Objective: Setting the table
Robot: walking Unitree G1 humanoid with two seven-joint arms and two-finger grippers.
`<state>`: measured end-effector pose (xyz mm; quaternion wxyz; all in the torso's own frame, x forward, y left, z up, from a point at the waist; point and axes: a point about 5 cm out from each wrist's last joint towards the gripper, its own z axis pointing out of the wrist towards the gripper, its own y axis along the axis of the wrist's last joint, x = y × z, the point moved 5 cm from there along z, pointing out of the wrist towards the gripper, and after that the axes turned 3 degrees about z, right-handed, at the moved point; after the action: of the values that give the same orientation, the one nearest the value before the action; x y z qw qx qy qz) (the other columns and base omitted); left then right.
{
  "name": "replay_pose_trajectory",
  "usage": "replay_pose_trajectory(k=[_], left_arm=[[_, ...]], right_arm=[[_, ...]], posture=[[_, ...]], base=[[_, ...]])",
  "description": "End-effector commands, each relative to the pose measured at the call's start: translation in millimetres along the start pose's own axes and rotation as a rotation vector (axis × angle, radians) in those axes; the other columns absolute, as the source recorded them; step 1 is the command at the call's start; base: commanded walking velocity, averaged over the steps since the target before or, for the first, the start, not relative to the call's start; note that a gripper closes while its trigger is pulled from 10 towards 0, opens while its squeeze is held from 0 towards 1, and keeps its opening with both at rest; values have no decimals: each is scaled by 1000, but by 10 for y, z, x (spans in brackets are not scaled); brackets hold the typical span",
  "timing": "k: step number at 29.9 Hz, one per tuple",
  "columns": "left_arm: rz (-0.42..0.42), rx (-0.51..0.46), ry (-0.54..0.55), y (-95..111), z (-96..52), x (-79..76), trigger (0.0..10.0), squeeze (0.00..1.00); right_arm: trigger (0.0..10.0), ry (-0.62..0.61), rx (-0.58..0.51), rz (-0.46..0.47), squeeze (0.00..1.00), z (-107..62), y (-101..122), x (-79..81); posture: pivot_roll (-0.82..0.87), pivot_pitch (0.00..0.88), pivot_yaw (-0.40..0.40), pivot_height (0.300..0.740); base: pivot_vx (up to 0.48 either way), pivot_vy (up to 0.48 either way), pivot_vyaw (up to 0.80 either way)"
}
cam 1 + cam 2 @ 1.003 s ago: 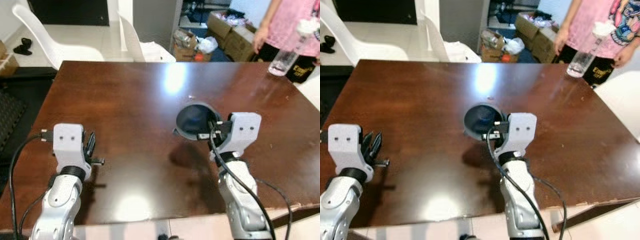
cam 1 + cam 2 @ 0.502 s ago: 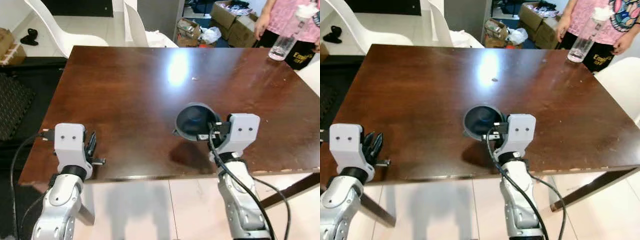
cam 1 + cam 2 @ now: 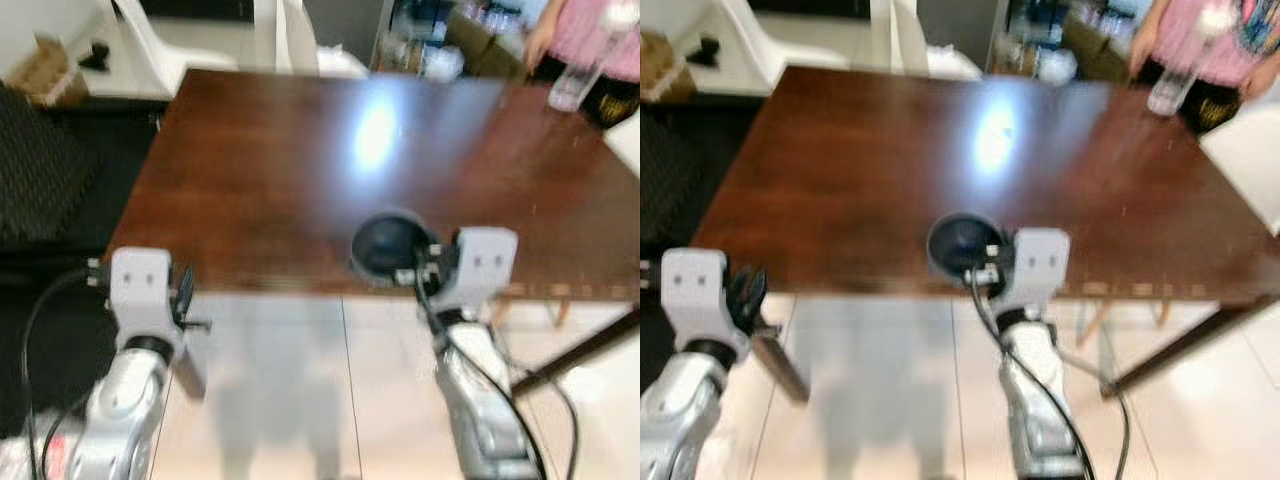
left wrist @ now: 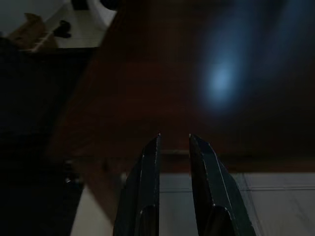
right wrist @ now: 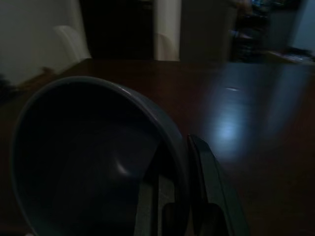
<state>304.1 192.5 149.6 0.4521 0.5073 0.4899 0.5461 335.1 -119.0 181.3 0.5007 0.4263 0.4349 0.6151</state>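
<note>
Head views: bright, soft all over with motion blur.
Glare: a white patch on the bench (image 3: 300, 190) top, toward its far edge.
Shadows: faint grey ones on the floor (image 3: 290, 400) under the bench's near edge.
Wrist views: very dim, murky.

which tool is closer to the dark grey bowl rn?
Right. The right tool is clamped on the dark grey bowl, with the rim between its fingers. The left tool is empty, far off on the robot's left by the table's near edge.

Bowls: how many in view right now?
1. A dark grey bowl held at its rim by the right gripper, over the near edge of the wooden table. None elsewhere on the table.
</note>
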Motion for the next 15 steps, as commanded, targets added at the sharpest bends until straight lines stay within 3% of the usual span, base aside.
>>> replay_pose_trajectory(k=[1,5,15], left_arm=[[-1,25,-10,-66,-17,-24,10000,0],[-3,40,-22,-106,-27,-44,10000,0],[-2,120,-19,-371,-49,26,10000,0]], right_arm=[[10000,-17,14,-7,0,-26,-45,-59],[10000,-25,38,-3,0,-40,-102,-80],[10000,-12,114,-54,0,-129,-331,-152]], posture=[[-36,59,16,740],[-36,59,16,740],[-37,60,14,740]], base=[[0,0,0],[0,0,-630],[0,0,0]])
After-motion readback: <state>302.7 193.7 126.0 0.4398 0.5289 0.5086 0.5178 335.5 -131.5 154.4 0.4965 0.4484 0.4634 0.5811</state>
